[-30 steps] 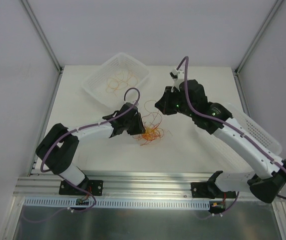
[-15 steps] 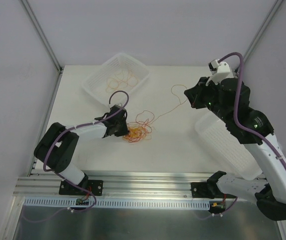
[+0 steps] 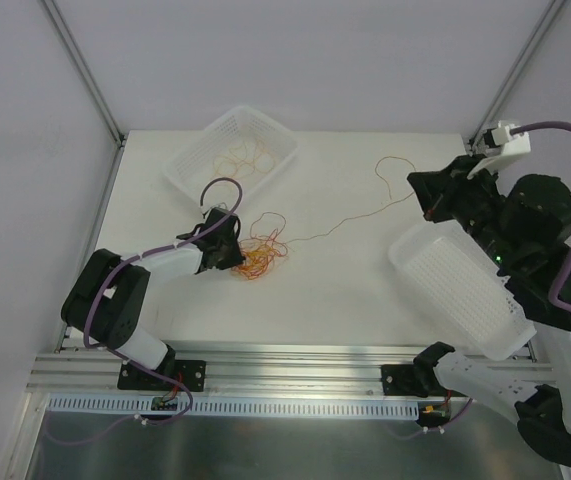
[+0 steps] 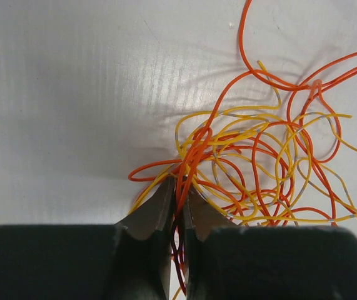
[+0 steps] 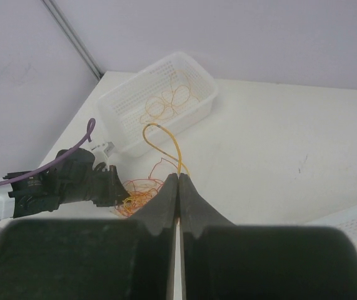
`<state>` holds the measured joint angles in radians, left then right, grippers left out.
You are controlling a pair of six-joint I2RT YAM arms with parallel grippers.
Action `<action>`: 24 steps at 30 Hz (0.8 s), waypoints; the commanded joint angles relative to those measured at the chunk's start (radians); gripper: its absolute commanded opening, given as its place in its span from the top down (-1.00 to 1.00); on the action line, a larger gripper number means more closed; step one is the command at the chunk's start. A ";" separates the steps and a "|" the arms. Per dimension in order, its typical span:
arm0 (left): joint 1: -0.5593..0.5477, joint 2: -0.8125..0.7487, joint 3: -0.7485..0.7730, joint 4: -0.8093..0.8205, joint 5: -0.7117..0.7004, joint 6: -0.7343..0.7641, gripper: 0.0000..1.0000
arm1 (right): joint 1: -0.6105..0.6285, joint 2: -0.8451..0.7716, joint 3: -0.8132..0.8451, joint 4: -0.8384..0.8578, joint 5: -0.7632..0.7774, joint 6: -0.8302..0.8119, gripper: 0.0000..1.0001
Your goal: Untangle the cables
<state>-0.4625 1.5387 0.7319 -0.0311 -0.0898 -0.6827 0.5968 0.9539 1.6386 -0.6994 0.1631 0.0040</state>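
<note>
The cables lie as a tangle of thin orange, red and yellow loops on the white table. My left gripper is at the tangle's left edge. In the left wrist view, that left gripper is shut on a few red and orange strands. My right gripper is raised at the right, shut on one long strand that runs taut back to the tangle. In the right wrist view, this strand is a yellow cable curling out of the shut right gripper.
A white mesh basket at the back left holds several loose orange cables. A second white basket sits at the right, beneath my right arm. Metal frame posts rise at the table's back corners.
My right arm has swung right and back, drawing one strand out of the tangle. My left gripper has shut on the tangle and shifted left with it.
</note>
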 commanded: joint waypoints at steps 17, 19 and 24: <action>0.033 -0.070 0.000 -0.036 -0.030 0.060 0.27 | -0.006 -0.063 0.015 0.135 -0.091 -0.052 0.99; 0.033 -0.095 0.004 -0.036 -0.011 0.071 0.14 | -0.006 -0.025 0.006 0.129 -0.137 -0.039 0.99; 0.031 -0.232 0.037 -0.038 0.065 0.139 -0.46 | -0.006 0.011 -0.055 0.156 -0.154 -0.024 0.99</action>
<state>-0.4431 1.4040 0.7307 -0.0689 -0.0753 -0.6025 0.5949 0.9352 1.6123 -0.5934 0.0547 -0.0349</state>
